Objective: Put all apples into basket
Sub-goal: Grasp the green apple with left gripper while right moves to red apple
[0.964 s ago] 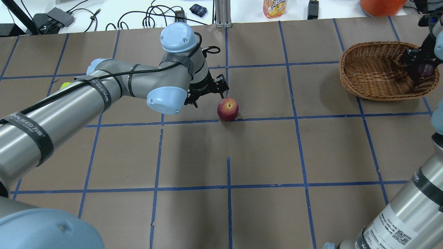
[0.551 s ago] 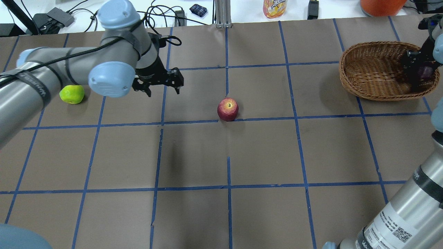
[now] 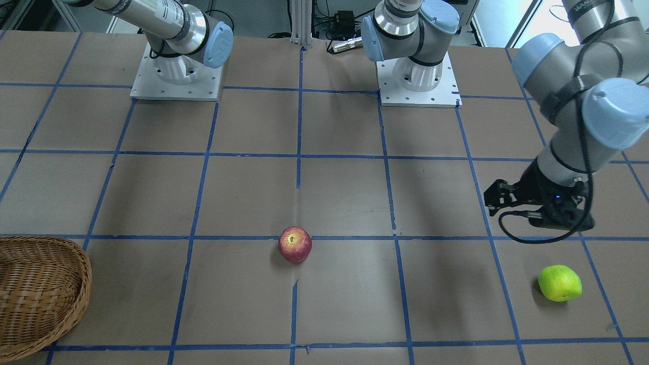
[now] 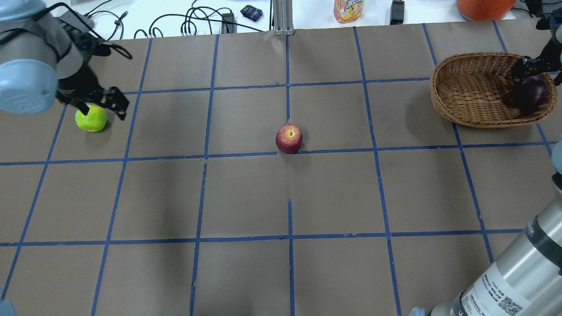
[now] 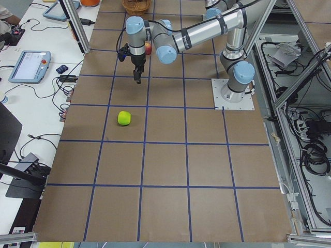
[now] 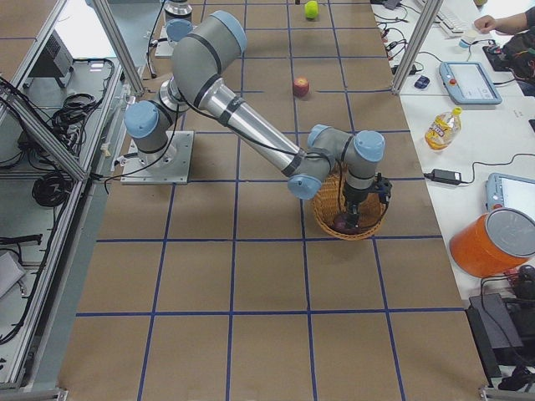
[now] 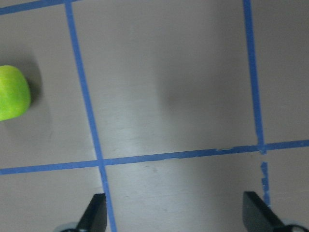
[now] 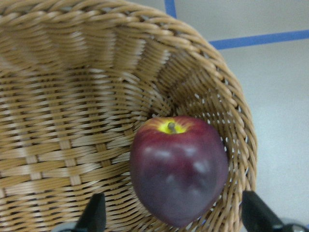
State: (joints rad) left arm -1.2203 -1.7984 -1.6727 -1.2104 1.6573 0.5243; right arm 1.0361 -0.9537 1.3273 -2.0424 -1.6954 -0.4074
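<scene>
The yellow-green apple lies at the table's far left. My left gripper hangs open and empty well above and beside it; the left wrist view shows the apple off to the left, outside the fingers. The red apple with a yellowish patch sits alone mid-table. The wicker basket stands at the far right and holds the dark purple-red apple. My right gripper is open above that apple, with its fingertips clear of it.
An aluminium post, cables, a drink bottle and an orange bucket line the far edge beyond the table. The two arm bases stand at the robot's side. Blue tape marks a grid on the brown tabletop.
My left arm has swung left from beside the red apple to the yellow-green apple. My right gripper has let go of the dark apple in the basket and risen.
</scene>
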